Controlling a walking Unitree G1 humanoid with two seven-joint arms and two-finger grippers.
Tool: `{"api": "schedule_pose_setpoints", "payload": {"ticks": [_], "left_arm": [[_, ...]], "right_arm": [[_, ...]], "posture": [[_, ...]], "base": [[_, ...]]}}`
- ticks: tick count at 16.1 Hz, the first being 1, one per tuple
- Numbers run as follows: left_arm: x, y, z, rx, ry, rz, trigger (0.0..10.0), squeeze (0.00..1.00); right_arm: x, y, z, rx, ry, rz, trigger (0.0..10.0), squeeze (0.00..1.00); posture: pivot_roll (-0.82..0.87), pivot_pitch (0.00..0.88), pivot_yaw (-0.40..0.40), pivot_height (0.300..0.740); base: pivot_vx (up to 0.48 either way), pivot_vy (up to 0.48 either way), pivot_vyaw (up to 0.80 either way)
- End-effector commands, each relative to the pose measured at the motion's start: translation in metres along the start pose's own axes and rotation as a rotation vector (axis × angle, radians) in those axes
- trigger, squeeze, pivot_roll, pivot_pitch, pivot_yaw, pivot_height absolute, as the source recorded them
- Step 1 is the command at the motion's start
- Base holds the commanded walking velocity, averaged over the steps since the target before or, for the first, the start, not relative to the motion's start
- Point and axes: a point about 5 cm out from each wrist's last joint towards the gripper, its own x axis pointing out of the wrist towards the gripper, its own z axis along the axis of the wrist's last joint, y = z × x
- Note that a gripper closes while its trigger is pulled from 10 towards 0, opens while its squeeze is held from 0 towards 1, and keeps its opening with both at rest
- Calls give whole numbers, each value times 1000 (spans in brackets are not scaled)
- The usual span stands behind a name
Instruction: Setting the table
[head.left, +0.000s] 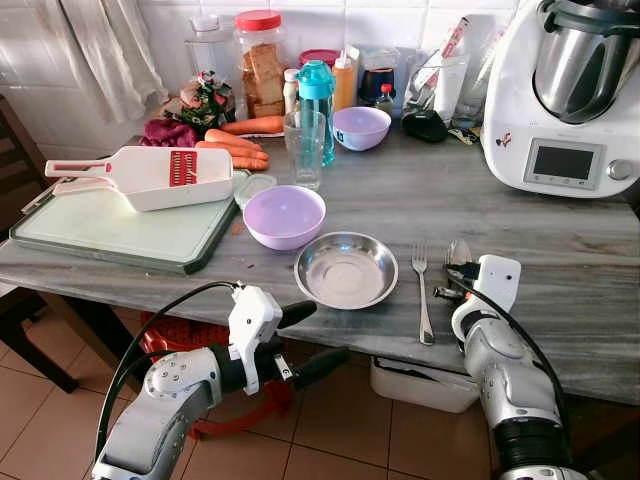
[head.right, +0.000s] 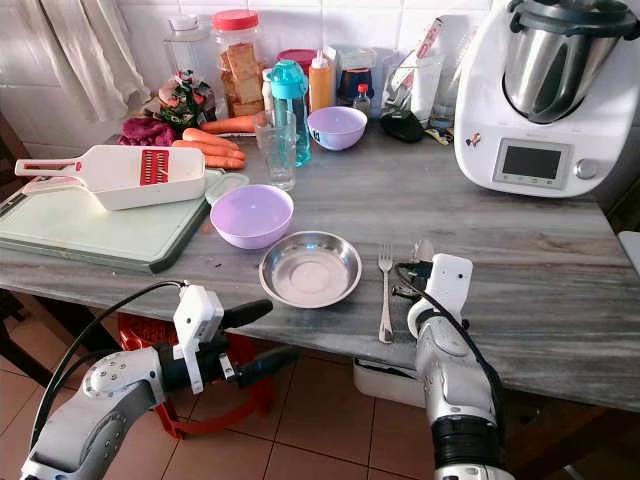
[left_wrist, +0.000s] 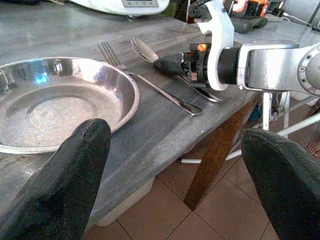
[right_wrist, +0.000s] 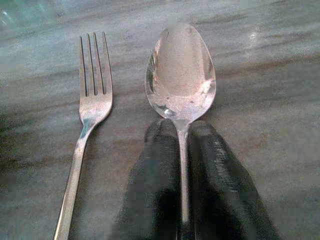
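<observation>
Right end effector clenched on the handle of the shiny steel spoon, laid on the grey wooden bench just beside 1 steel fork, right of the round steel plate: likely completing the setting. Left end effector released, idle in front of the bench edge.

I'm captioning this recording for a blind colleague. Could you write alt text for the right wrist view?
Two black fingers of the right gripper close on the handle of a silver spoon, whose bowl lies face up on the grey wood-grain table. A silver fork lies beside the spoon, parallel to it, tines pointing the same way, not touching it.
</observation>
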Motion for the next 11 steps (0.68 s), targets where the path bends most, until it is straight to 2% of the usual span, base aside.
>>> {"api": "schedule_pose_setpoints", "payload": {"ticks": [1,2,6,10,11], "left_arm": [[1,2,3,16,11,4,10000,0],[1,2,3,16,11,4,10000,0],[-1,-1,1,17,10,5,10000,0],[4,3,7,20,7,8,10000,0],[5,4,8,20,5,8,10000,0]], "right_arm": [[2,2,4,14,-12,2,10000,820],[2,2,4,15,-13,2,10000,918],[3,2,4,15,-17,0,10000,910],[3,1,7,18,-34,-6,10000,929],[2,0,10,22,-46,-6,10000,1000]], "posture": [[-18,8,46,740],[-18,8,46,740],[-16,8,45,740],[-18,7,47,740],[-18,6,48,740]], "base": [[0,0,0],[0,0,0],[0,0,0],[0,0,0],[0,0,0]]}}
